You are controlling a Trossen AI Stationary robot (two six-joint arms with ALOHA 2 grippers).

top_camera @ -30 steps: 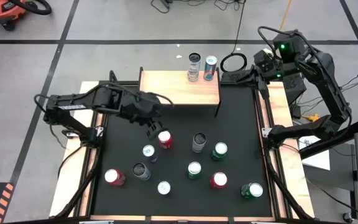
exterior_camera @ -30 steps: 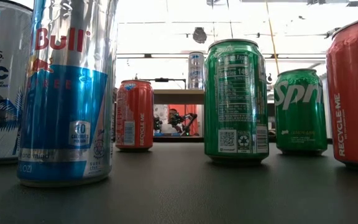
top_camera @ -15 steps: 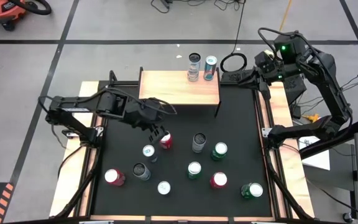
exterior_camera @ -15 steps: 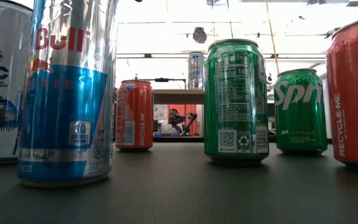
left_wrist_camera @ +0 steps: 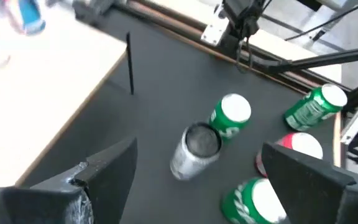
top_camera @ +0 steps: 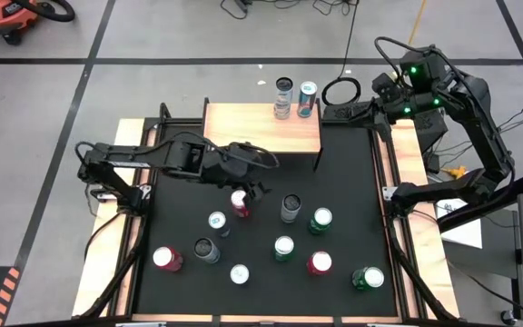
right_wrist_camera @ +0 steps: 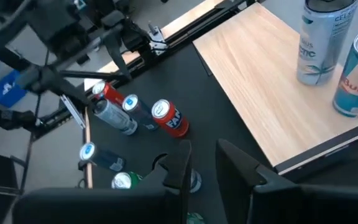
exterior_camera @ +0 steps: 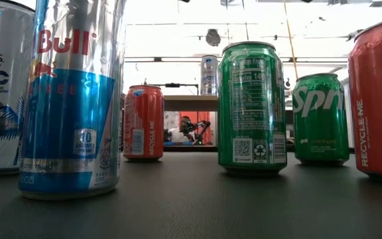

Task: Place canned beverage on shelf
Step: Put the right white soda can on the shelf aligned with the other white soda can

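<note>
The shelf (top_camera: 252, 129) is a light-wood board on thin black legs at the table's far edge. Two cans stand on its far right corner, a silver one (top_camera: 283, 97) and a blue one (top_camera: 308, 98). Several more cans stand on the black table. My left gripper (top_camera: 249, 186) is open and empty just above the far side of a red can (top_camera: 240, 203). Its wrist view looks past the wide-apart fingers (left_wrist_camera: 107, 174) at a silver can (left_wrist_camera: 194, 149) and a green can (left_wrist_camera: 231, 115). My right gripper (right_wrist_camera: 204, 158) waits beyond the shelf's right end, its fingers a narrow gap apart.
On the table stand a silver can (top_camera: 290, 208), green cans (top_camera: 321, 219) (top_camera: 283, 247) (top_camera: 368, 277), red cans (top_camera: 320, 262) (top_camera: 165, 259), a dark can (top_camera: 206, 251) and two slim cans (top_camera: 217, 221) (top_camera: 239, 273). The shelf's near left part is bare wood.
My left gripper has gone toward the table's right edge, from left of the red can to just above its far side. The cans have stayed where they were.
</note>
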